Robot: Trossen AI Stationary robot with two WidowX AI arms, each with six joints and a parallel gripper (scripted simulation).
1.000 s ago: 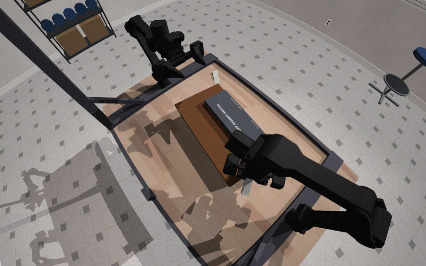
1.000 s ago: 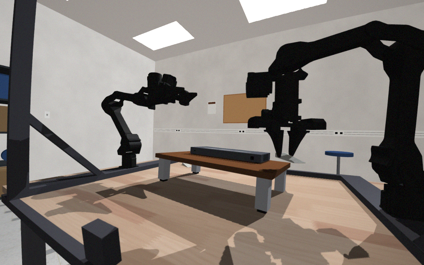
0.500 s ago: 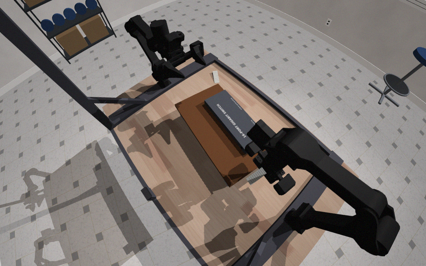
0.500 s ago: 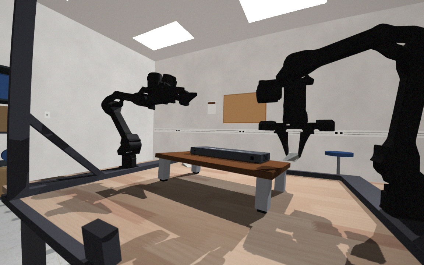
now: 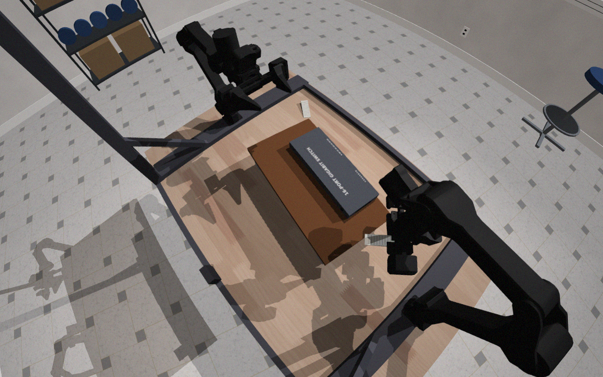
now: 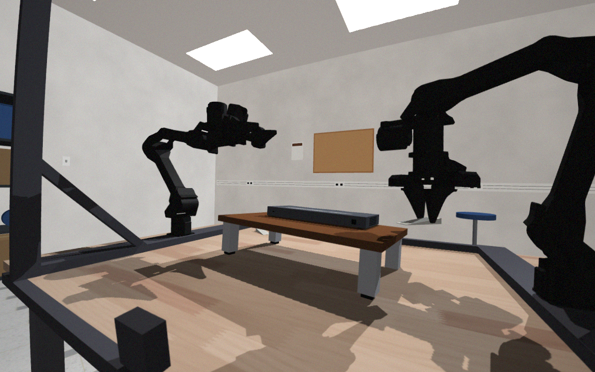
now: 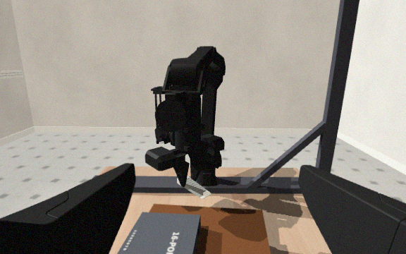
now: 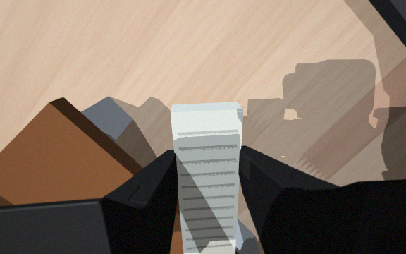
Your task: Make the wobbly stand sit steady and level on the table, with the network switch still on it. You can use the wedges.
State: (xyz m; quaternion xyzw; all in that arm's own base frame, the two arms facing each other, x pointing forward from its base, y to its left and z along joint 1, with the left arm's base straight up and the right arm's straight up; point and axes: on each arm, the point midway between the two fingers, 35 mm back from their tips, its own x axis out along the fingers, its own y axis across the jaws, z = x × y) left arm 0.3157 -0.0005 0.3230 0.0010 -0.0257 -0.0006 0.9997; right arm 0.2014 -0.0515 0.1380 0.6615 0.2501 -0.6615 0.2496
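The stand (image 5: 310, 210) (image 6: 299, 230) (image 8: 55, 155) has a brown top and grey legs. The network switch (image 5: 327, 164) (image 6: 323, 217) (image 7: 164, 229) lies flat on it. In the exterior view, three legs show dark feet; the far right leg (image 6: 393, 254) shows none. I cannot tell which foot is off the table. My right gripper (image 6: 427, 219) (image 8: 206, 156) is shut on a pale ridged wedge (image 5: 377, 240) (image 7: 199, 188) (image 8: 208, 197), held above the table beside the stand's end. Another wedge (image 5: 305, 108) (image 6: 261, 231) lies beyond the opposite end. My left gripper (image 5: 274, 99) is open and empty, raised high at that end.
A dark frame (image 5: 369, 138) (image 6: 438, 246) borders the wooden table (image 5: 247, 305) (image 6: 207, 332). A dark upright post (image 5: 67, 89) (image 6: 29, 138) stands at one corner. A small black block (image 5: 210, 274) (image 6: 142, 342) sits on the long frame edge.
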